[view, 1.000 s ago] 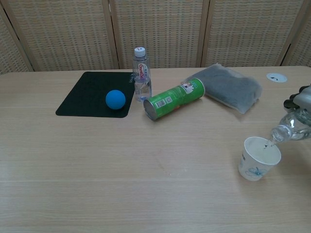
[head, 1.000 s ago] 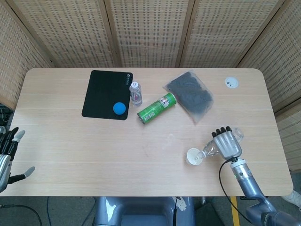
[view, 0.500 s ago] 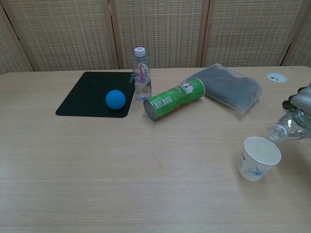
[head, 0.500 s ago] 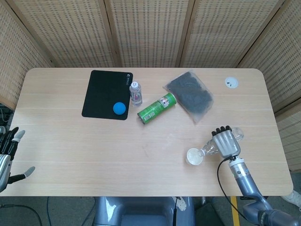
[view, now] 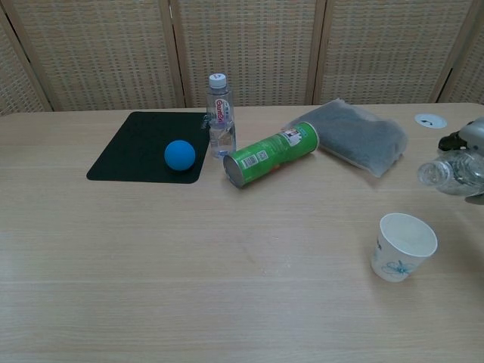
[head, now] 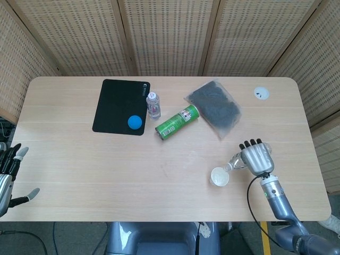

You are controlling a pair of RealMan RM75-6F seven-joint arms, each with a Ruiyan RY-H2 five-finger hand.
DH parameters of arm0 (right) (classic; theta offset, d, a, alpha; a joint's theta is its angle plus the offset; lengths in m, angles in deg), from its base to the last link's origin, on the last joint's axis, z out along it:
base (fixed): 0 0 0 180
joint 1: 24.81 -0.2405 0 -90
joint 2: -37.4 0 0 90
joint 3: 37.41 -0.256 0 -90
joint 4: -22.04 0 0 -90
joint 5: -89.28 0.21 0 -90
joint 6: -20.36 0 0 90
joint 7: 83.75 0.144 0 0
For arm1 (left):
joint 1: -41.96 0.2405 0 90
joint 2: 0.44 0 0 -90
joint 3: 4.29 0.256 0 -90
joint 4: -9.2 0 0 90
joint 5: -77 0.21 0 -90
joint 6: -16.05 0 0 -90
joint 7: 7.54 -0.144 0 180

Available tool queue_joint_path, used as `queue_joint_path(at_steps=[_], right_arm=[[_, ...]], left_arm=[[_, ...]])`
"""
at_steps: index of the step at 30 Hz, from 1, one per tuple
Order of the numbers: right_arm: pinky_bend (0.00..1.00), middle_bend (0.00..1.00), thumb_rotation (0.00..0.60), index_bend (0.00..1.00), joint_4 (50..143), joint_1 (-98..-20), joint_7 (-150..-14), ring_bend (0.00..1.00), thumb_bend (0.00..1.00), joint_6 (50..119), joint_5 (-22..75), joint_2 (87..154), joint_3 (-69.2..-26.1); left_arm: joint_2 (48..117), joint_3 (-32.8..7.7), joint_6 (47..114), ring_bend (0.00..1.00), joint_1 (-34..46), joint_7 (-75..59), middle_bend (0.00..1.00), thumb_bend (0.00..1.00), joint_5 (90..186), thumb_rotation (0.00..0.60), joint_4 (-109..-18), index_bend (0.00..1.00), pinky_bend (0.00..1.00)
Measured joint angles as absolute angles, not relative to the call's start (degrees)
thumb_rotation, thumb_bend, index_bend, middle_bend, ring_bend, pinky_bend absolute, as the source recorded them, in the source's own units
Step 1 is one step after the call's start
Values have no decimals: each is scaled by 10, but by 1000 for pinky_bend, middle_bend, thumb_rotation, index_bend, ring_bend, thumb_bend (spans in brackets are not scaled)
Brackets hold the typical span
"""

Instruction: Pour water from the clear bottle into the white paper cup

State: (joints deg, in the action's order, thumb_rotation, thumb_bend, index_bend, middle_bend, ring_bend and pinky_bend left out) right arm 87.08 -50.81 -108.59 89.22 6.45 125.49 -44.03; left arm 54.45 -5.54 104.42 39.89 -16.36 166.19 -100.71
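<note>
the right hand [head: 256, 158] is wrapped around the clear bottle [view: 448, 173], holding it nearly on its side above the bench [head: 79, 159], with the open neck pointing toward 9 o'clock in the head view. in the chest view the mouth sits higher than the white paper cup [view: 403, 246] and off to its right, not over the rim. no stream shows between them.

the cup stands upright near the bench's 5 o'clock edge, just beside the hand at its 8 o'clock. whether there is water in it cannot be told from either view.

handling, as a judgement: the bottle looks like thin plastic, light and easily squeezed, so a hard grip would dent it and push water out of the uncapped neck. the mid-body hold the hand has now seems the right place, since it leaves the neck free. wet plastic may be slippery. the paper cup is lighter still and soft-walled; a nudge from the bottle's neck or a finger would likely tip or slide it, so it is best left untouched.

the left hand [head: 9, 169] hangs off the bench's 8 o'clock corner, fingers apart and holding nothing.
</note>
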Motion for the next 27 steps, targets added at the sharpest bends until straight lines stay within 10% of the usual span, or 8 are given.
queue_joint_path(at_steps=[14,27], right_arm=[[520,567,600,567,937,-521,-817,427,616,815,144,1204,-500],[223,567,600,567,890,-544,-534,427,621,738,116,1215,-494]], left_arm=[[544,-54,1042,0,398,-164,0,155,1662,600,-1009,0,0],[542,-51,1036,0,396,-161,0,155,1663,600,-1009,0,0]])
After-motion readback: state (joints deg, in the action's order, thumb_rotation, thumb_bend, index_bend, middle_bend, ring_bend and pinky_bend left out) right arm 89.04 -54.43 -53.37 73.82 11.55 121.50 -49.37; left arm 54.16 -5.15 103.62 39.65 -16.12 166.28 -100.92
